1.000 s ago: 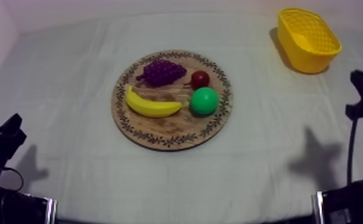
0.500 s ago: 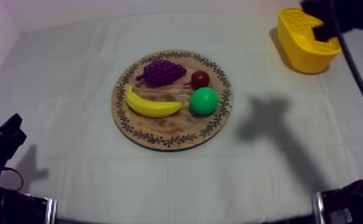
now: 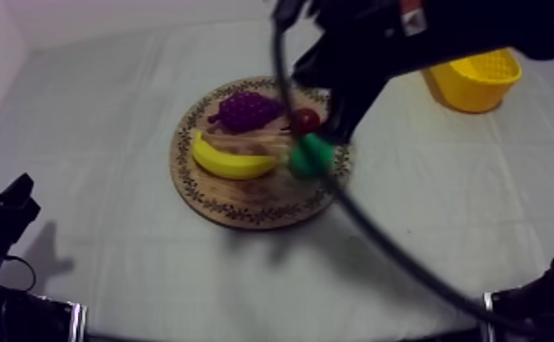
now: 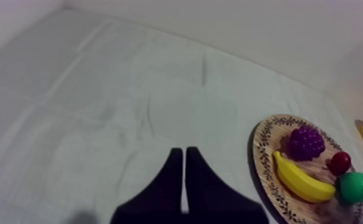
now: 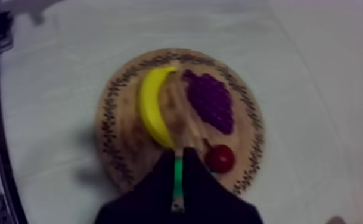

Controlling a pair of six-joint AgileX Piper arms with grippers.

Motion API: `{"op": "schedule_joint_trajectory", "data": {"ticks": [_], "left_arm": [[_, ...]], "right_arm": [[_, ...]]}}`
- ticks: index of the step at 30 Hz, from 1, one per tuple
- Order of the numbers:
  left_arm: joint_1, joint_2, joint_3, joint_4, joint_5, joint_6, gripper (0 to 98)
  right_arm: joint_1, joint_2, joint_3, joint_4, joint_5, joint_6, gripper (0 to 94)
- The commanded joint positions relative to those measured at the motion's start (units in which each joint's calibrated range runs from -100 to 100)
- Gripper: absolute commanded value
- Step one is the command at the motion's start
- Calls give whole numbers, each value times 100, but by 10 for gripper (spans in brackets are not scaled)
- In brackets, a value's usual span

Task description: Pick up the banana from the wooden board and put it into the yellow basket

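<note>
Right arm stretched in from the upper right, slanting high over the bench (image 3: 98, 136). The right hand (image 3: 338, 129) hangs above the wooden board (image 3: 244, 215), over the round green fruit (image 3: 309, 158) and just beside the small red fruit (image 3: 306, 119). Its black fingers lie pressed together in a narrow wedge, clenched on nothing, with a sliver of green showing through the slit between them.

The banana (image 3: 233, 162) lies flat on the board, ungrasped, between the bunch of grapes (image 3: 244, 109) and the board's near rim, the green fruit at its tip.

The yellow basket (image 3: 480, 86) sits well apart at the far right, partly behind the arm.

The left arm sits low at the left edge, and the left hand (image 4: 183, 152) is clenched too, fingers together over bare cloth, pointing past the board's side.

There is a small red-and-white patch on the right arm, too blurred to read.

The grey-white cloth is faintly creased, with the arm's shadow falling across the board's near edge. A pale wall rises behind the bench.
</note>
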Motion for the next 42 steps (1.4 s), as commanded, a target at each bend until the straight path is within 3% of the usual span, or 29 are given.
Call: {"op": "schedule_joint_trajectory", "data": {"ticks": [1,12,13,17,21,42], "left_arm": [[0,-3,3,-1,1,1,1],[0,-3,3,-1,1,0,1],[0,-3,3,-1,1,0,1],[0,-3,3,-1,1,0,1],[0,-3,3,-1,1,0,1],[0,-3,3,-1,1,-1,1]], "right_arm": [[-178,363,-225,6,82,2,50],[-511,1082,-331,462,-183,-491,115],[-505,1116,-335,449,-214,-464,156],[-414,1247,-492,225,-248,-225,461],[-357,1360,-679,46,-160,-11,561],[-286,2651,-1432,98,66,13,604]]}}
